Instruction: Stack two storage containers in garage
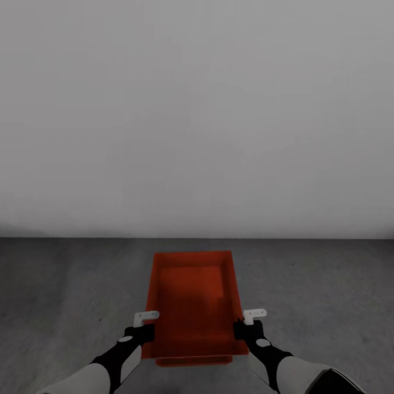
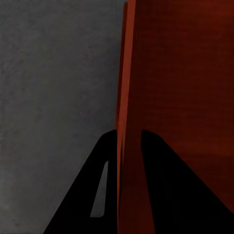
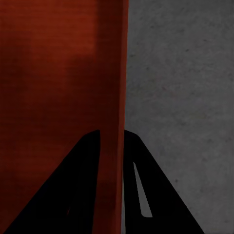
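Both hands, left hand (image 1: pixel 146 324) and right hand (image 1: pixel 249 322), are clamped on opposite long walls of an orange-red storage container (image 1: pixel 192 298) held above the grey concrete garage floor (image 1: pixel 328 295). Uneven release could tip it; thin walls might slip.

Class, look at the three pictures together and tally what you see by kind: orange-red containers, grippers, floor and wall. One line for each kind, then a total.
Orange-red storage container: 1, though a second rim edge under its near end may be another
Grippers: 2, left gripper and right gripper, each clamped on a side wall
Grey floor: 1
Pale wall: 1
Total: 5
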{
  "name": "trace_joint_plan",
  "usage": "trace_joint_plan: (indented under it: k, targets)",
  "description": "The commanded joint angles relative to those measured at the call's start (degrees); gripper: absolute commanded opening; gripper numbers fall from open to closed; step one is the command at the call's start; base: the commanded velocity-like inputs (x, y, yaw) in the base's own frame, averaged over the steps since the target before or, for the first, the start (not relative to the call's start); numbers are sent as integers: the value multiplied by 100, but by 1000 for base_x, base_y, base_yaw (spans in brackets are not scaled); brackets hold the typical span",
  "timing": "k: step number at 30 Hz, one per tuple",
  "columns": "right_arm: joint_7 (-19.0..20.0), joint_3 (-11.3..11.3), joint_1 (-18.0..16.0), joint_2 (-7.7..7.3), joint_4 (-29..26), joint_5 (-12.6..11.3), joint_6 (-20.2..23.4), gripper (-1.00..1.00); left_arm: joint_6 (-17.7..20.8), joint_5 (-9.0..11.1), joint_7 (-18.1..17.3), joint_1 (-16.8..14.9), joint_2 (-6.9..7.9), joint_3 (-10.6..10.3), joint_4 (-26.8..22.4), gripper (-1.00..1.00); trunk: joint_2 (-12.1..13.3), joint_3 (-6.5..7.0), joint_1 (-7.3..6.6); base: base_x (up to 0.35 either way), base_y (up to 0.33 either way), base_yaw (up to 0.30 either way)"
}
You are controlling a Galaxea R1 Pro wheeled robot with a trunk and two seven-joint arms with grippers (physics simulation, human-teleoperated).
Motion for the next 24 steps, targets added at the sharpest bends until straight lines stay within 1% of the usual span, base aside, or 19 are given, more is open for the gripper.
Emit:
trace_joint_plan:
  k: [1,6,22,23,24]
  targets:
    - [-11,15,-6,-14,3,-71,-30,-100,-16,56,61,-3,6,-16,13,-100,-4,-5,0,0,0,0]
    - [-11,86,-6,-14,3,-116,-30,-100,-15,54,46,-3,6,23,14,-100,-205,-94,110,0,0,0]
    - [-12,95,-6,-21,3,-118,-30,-100,-15,53,43,-3,6,32,14,-100,-846,-382,462,0,0,0]
    - [-13,-275,-6,-22,3,-118,-29,-100,-15,53,111,-3,6,70,14,-100,-886,-400,484,0,0,0]
    - [-12,-275,-6,-22,3,-118,-29,-100,-15,53,111,-3,6,70,14,-100,-927,-418,506,0,0,0]
